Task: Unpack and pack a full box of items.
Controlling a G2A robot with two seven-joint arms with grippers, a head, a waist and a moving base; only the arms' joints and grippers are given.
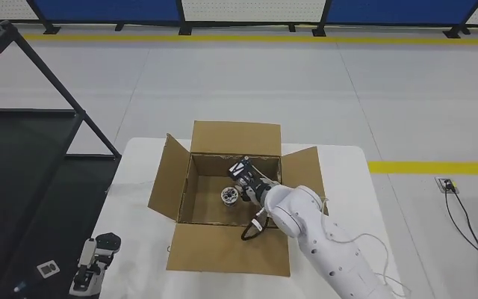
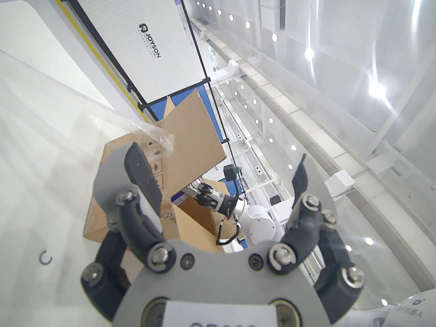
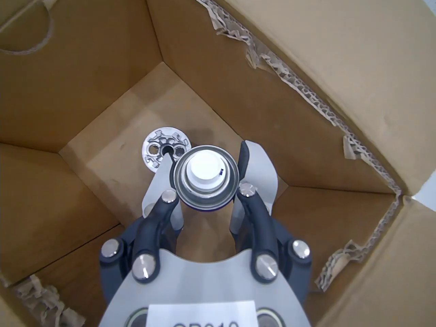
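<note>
Right tool [image 3: 205,158] clamps can [image 3: 205,175] (upright) inside box [image 3: 238,86], clear of its walls

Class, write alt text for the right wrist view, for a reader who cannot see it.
The right hand grips a white-capped spray can, seen from above, inside an open cardboard box. A round metal disc lies on the box floor beside the can.

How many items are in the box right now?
2: a spray can held in the right gripper, and a metal disc on the floor of the box beside it. Others may be hidden.
</note>
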